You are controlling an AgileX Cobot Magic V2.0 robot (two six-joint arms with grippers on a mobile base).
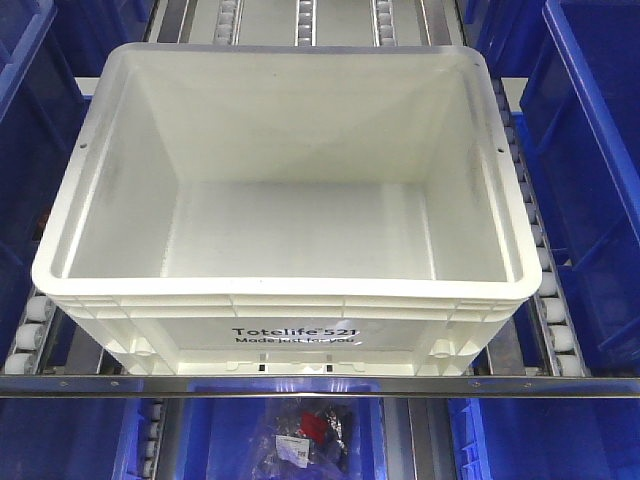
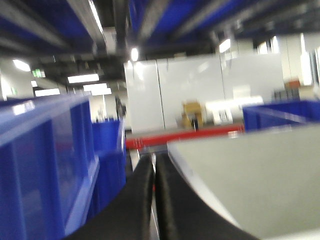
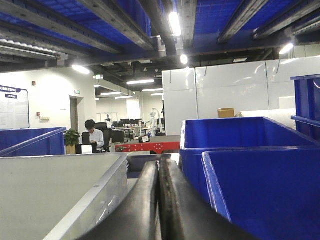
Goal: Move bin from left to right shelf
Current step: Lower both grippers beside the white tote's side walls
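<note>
**White bin flanked by two closed hands**

Left hand [image 2: 153,162]: pressed fully shut, black fingers [image 2: 135,200] lying flat against each other with only a hairline seam between, gripping nothing. Sits low beside the large white rectangular plastic bin [image 2: 250,180], whose plain outer wall rises just to the right of this hand; cannot tell whether finger and wall touch. Just to the left of the hand, a row of translucent blue plastic bins [image 2: 45,165]. Blurred throughout.

Right hand [image 3: 159,167]: likewise closed all the way, fingers [image 3: 185,210] meeting along their length, holding nothing. Has the white bin [image 3: 50,190] just to its left, ribbed rim about level with the fingertips, and a deep blue plastic bin [image 3: 265,190] just to its right. Far ahead of this hand, beyond a red bar [image 3: 150,146], a seated person in a white shirt [image 3: 92,134].

Lies between the two hands, right of the left one and left of the right one. From the front camera: stands [image 1: 180,325] upright and open-topped on grey roller tracks [image 1: 548,300], behind a metal front rail [image 1: 320,385], empty inside. Bears black print, "Totelife 521 Made just for you", on the near wall. Blue side bins [image 1: 590,150] close on either flank; on the shelf level below, a lower blue bin [image 1: 215,440] holding a clear bag of small red and dark items [image 1: 310,435].
</note>
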